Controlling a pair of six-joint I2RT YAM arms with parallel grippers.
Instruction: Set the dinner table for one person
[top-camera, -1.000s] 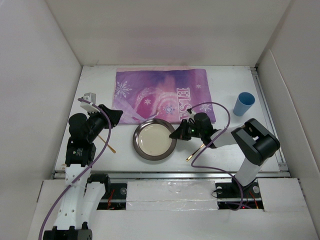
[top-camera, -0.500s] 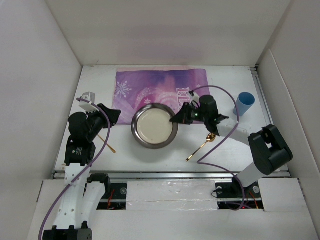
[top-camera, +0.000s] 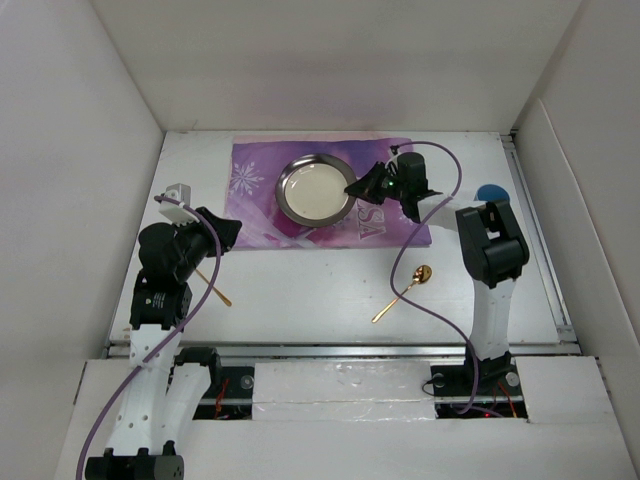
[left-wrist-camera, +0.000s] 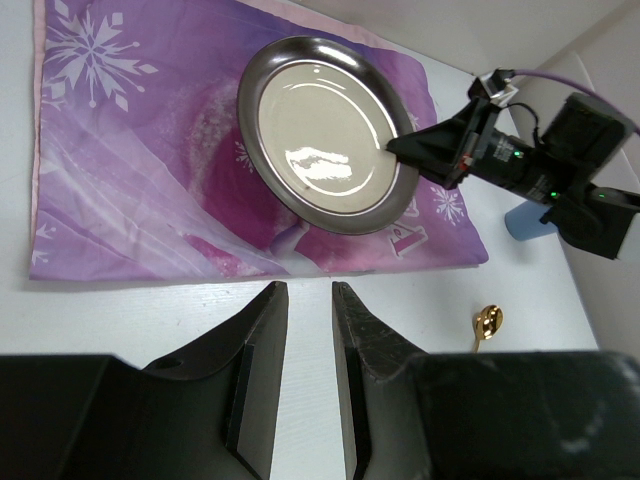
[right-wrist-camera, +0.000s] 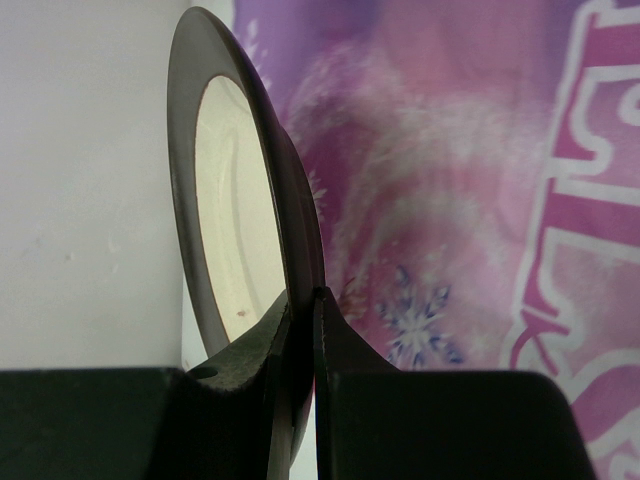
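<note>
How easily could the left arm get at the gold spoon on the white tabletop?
Probably yes: the left tool is empty, only bare white tabletop separates it from the gold spoon, and the right tool holds the round metal plate farther back over the purple placemat.

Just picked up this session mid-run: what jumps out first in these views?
The shiny metal plate grabs the eye first: the right gripper pinches its rim, holding it over the purple ELSA placemat at the far side of the dinner table. Next comes the gold spoon, lying alone on the bare white surface nearer the arms, right of centre. The left gripper hangs empty at the left, jaws slightly apart.
</note>
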